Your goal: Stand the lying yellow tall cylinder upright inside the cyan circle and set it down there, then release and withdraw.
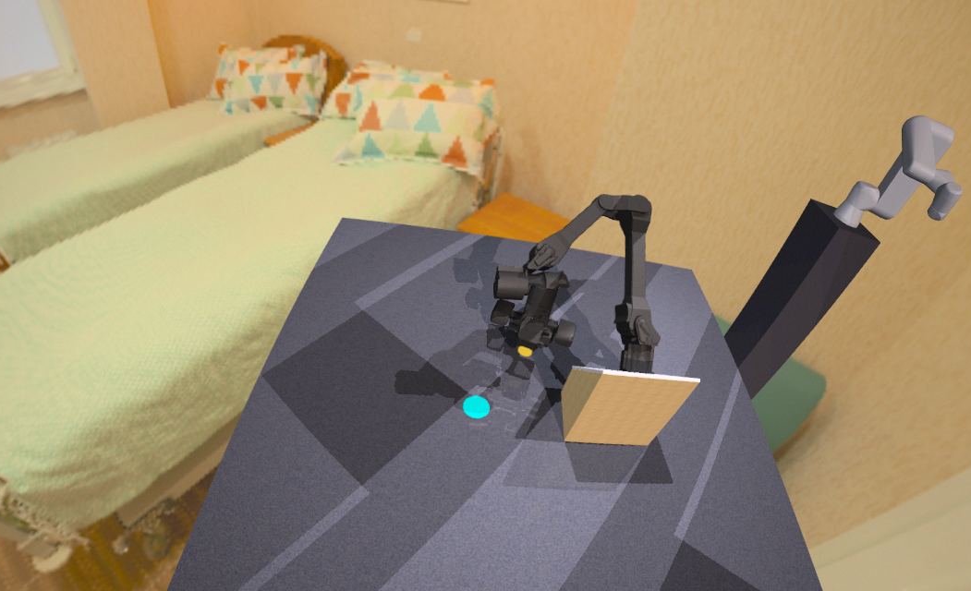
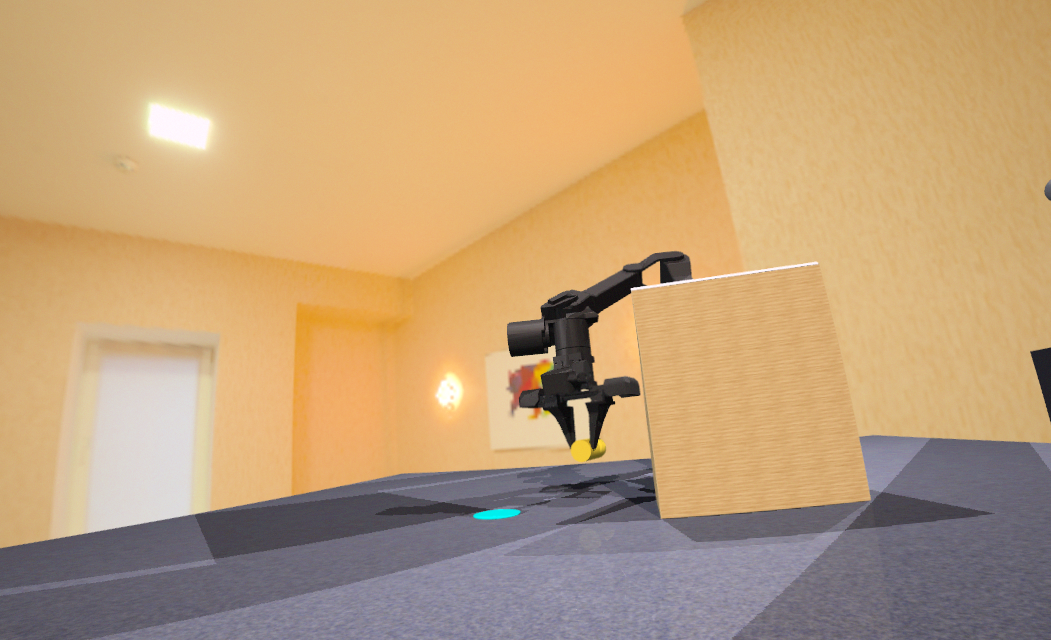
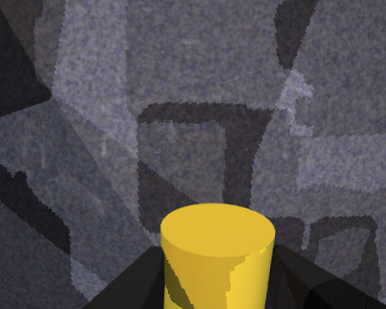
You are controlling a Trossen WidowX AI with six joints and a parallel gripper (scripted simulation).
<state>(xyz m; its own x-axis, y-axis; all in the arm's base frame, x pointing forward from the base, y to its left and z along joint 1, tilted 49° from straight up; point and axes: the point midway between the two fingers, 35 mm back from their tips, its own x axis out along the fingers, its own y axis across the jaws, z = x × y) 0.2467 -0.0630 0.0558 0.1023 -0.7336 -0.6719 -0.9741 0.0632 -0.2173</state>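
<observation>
The yellow tall cylinder [image 1: 524, 351] [image 2: 582, 450] [image 3: 215, 251] lies on its side in the air, a little above the table, with one end face toward the top and exterior views. My gripper [image 2: 583, 446] points down and is shut on it, one finger on each side; in the wrist view the fingers flank the cylinder near the bottom edge. In the top view the fingertips are hidden behind the gripper body. The cyan circle [image 1: 476, 406] [image 2: 496, 514] lies flat on the table, in front and to the left of the held cylinder. It is not in the wrist view.
A wooden box-like block [image 1: 621, 407] [image 2: 755, 397] with a white top edge stands on the table [image 1: 312, 440] [image 2: 354, 588] to the right of the gripper and circle, in front of the arm's base. A grey arm on a dark pillar [image 1: 805, 294] stands beyond the table's right edge.
</observation>
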